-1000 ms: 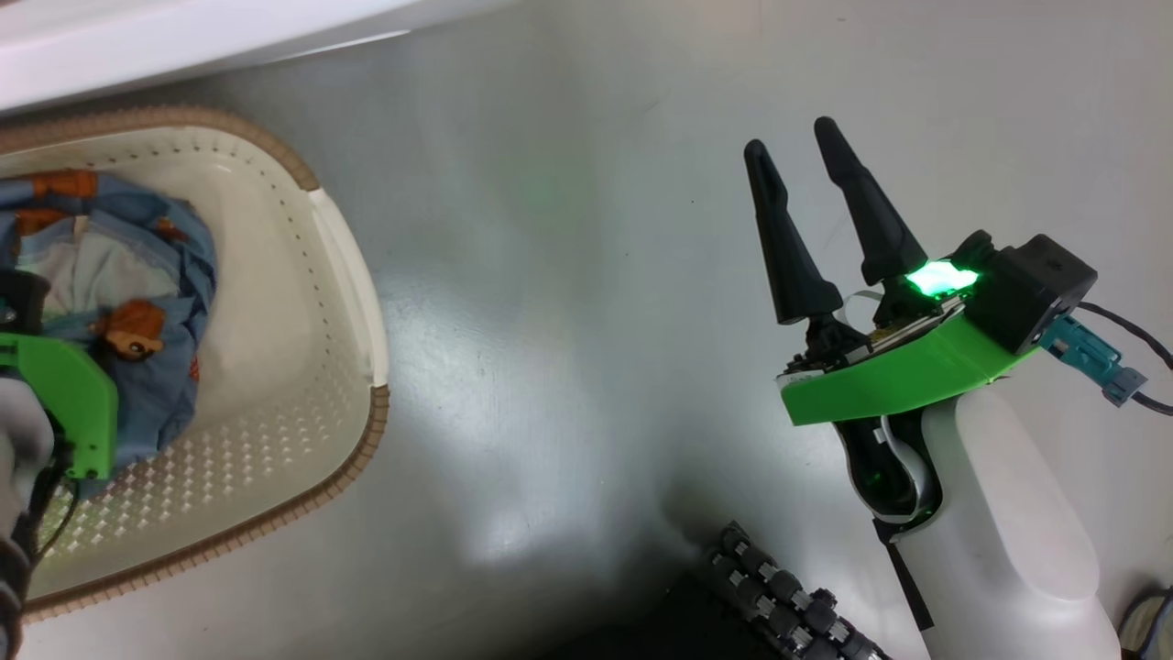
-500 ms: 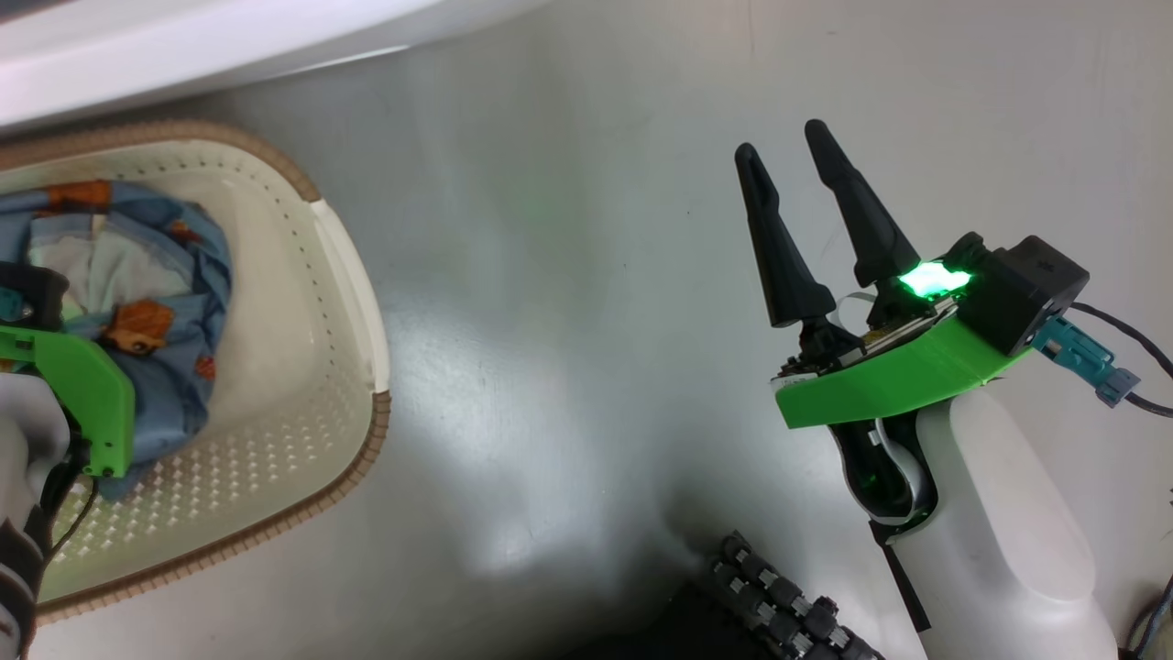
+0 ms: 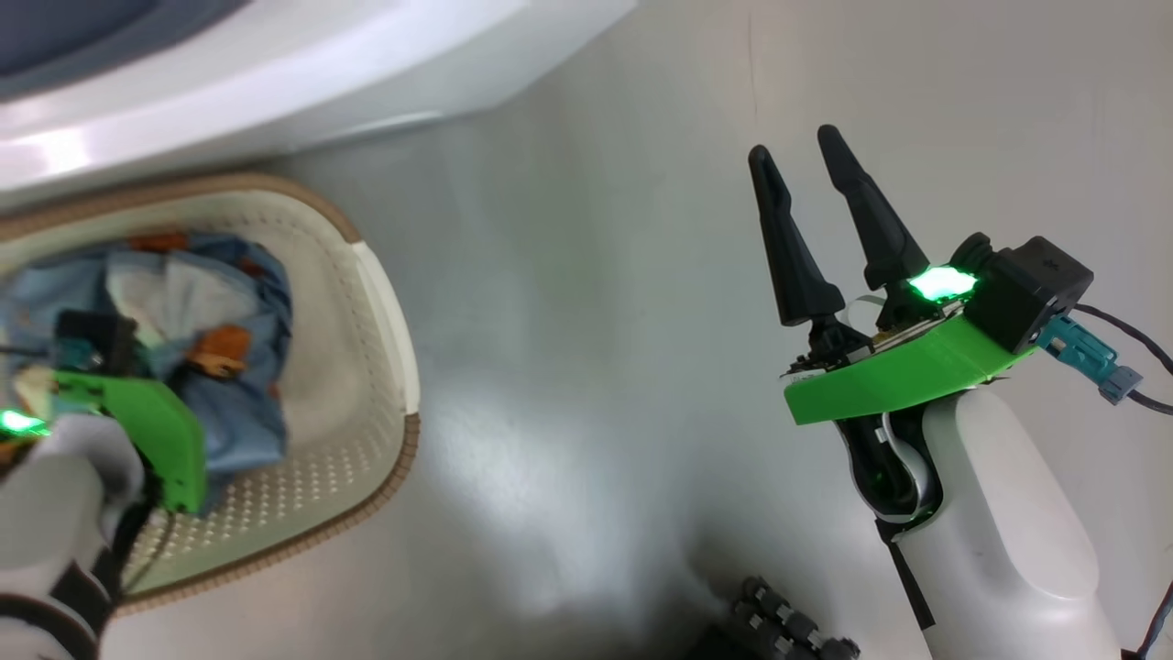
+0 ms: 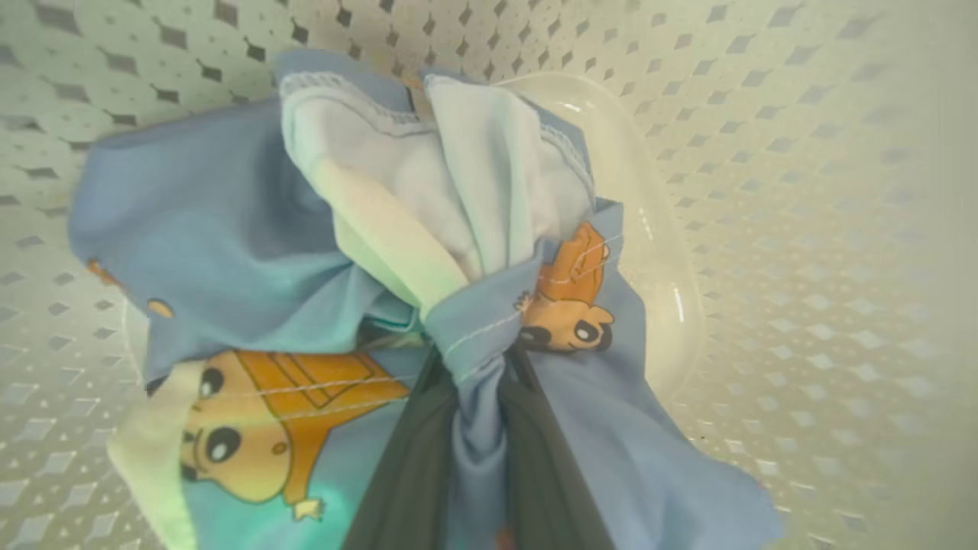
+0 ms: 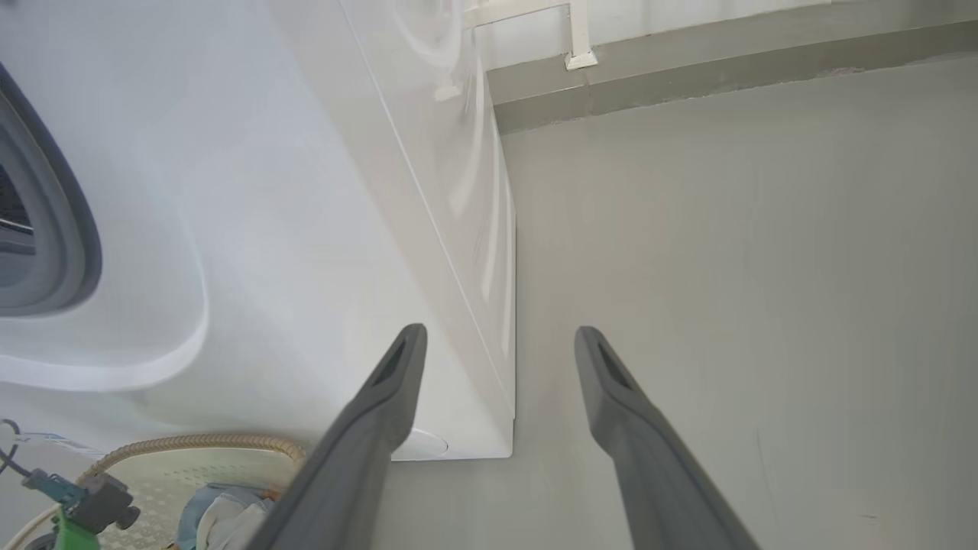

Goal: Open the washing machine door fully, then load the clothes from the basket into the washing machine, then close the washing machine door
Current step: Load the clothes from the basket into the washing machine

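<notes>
While the left end effector is clamped on a bunched fold of the clothes down inside the basket, the right end effector hangs wide and empty over the floor. The grip takes just a narrow gather, so I judge the fabric could slip free on the lift, or a trailing end could catch the rim and tip the basket beside the washing machine

Basket on floor at left, just in front of washing machine. Clothes in basket. Left gripper inside basket, jaws pinching a clothes fold. Right gripper well apart at right, over floor.
</notes>
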Robot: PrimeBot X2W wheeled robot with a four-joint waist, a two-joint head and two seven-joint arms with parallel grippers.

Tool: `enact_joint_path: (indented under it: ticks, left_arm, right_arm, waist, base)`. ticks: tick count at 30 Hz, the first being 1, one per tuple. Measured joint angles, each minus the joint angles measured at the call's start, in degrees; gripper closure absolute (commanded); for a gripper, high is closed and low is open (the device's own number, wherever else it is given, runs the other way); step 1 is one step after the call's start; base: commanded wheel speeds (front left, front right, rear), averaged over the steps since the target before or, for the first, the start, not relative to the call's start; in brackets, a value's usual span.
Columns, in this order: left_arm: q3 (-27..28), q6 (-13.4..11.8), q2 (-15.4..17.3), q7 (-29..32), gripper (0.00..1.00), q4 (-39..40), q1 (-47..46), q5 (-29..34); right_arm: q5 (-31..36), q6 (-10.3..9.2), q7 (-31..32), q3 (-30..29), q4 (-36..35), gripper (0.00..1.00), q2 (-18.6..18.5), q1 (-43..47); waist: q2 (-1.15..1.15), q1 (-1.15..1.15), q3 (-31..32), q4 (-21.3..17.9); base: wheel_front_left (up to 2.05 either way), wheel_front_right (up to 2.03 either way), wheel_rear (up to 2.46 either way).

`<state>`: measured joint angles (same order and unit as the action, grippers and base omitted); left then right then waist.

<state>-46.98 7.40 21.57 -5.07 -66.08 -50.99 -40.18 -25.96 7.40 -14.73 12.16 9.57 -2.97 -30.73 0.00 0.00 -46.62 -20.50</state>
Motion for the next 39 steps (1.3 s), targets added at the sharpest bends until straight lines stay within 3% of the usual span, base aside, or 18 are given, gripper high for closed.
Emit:
enact_joint_path:
  ticks: [11, 20, 28, 39]
  left_arm:
    - [-1.09, 0.00, -0.58, -6.89, 1.00, 6.71, 6.68, -7.86]
    - [-0.08, 0.00, -0.58, -9.07, 1.00, 12.37, 11.88, -10.84]
    - [7.25, -1.24, -0.53, -9.14, 1.00, 22.30, 17.88, -7.91]
    - [17.98, -5.72, -0.75, -9.14, 1.00, 39.08, 29.87, -1.94]
  right_arm:
    - [1.31, 0.00, 0.00, -1.89, 2.65, 0.00, -0.01, 2.22]
    - [3.15, 0.00, 0.00, -2.91, 4.34, 0.00, -0.03, 4.84]
    - [4.24, 0.00, 0.00, -3.58, 6.10, 0.00, -0.07, 7.72]
    - [4.19, 0.00, 0.00, -3.64, 7.35, 0.00, -1.72, 12.25]
  waist:
    - [0.00, 0.00, 9.06, 2.49]
    - [0.00, 0.00, 16.72, 5.31]
    - [0.00, 0.00, 23.34, 7.75]
    - [0.00, 0.00, 31.61, 10.47]
  base:
    - [0.00, 0.00, 0.00]
    - [0.00, 0.00, 0.00]
    - [0.00, 0.00, 0.00]
    - [0.00, 0.00, 0.00]
